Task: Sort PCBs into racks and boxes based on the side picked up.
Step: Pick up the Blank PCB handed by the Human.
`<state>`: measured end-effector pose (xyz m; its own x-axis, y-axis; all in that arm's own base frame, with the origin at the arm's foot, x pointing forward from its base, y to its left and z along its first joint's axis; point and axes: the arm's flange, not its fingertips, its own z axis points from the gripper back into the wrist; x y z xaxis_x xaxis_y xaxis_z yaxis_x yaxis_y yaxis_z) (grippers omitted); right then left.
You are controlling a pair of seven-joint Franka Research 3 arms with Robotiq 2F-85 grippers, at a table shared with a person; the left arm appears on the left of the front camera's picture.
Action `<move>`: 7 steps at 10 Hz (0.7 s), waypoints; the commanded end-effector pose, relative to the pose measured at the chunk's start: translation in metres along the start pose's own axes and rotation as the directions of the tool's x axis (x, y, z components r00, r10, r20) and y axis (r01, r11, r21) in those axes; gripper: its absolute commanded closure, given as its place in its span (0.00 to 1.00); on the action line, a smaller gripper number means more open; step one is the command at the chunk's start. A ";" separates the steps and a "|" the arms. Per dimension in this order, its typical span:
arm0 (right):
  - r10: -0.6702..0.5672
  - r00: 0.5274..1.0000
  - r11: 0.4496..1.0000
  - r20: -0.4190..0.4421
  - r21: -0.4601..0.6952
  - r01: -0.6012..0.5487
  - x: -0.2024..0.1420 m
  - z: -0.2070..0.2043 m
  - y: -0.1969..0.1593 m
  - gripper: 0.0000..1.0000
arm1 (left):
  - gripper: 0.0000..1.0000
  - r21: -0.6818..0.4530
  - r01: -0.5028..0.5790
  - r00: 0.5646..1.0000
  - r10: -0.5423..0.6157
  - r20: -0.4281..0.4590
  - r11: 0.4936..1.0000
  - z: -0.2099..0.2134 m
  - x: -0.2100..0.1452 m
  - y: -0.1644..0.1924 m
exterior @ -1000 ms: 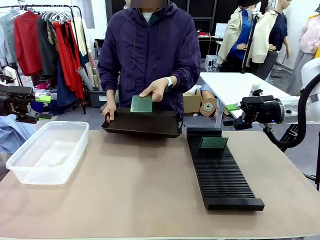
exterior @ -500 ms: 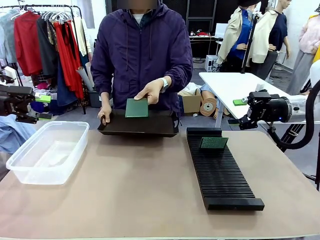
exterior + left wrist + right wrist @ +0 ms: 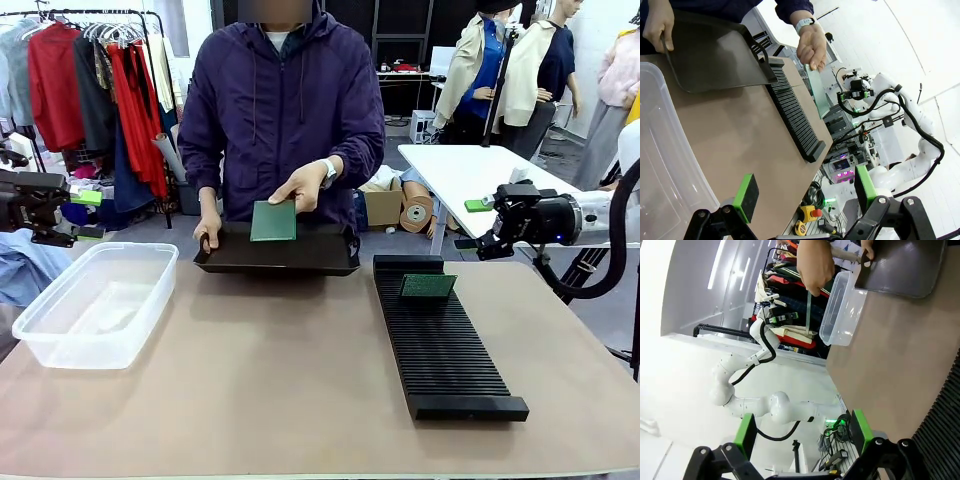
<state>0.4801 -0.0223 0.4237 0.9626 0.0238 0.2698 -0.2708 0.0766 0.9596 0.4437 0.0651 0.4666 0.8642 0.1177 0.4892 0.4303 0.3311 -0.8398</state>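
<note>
**Green board held over the tray, both grippers open and well apart from it**

Green on its shown face, one PCB (image 3: 273, 221) is held upright by a person's hand (image 3: 305, 185) just above the black tray (image 3: 280, 252) at the table's far edge. The tray's handle is gripped by the other hand (image 3: 208, 228). A second PCB (image 3: 428, 287) is seen standing in the far slots of the rack (image 3: 440, 340).

The left gripper (image 3: 85, 215) is kept off the table's left side and the right gripper (image 3: 472, 224) beyond its far right corner. Both have their jaws spread and nothing between them.

Compared with a second ago, the held board has been tipped more upright and the right gripper drawn slightly rightward.

The box (image 3: 95, 300) is set against the left edge. Bare table (image 3: 270, 370) is left between box and rack, and the rack's near end lies close to the front edge.
</note>
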 end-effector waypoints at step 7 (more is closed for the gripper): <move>0.009 1.000 1.000 -0.002 -0.005 -0.009 0.001 -0.002 0.001 0.00 | 0.00 -0.007 0.002 0.999 -0.003 -0.039 1.000 -0.020 0.009 -0.004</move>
<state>0.4801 -0.0222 0.4237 0.9626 0.0240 0.2698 -0.2709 0.0766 0.9596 0.4468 0.0546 0.4659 0.8676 0.0955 0.4880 0.4357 0.3268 -0.8387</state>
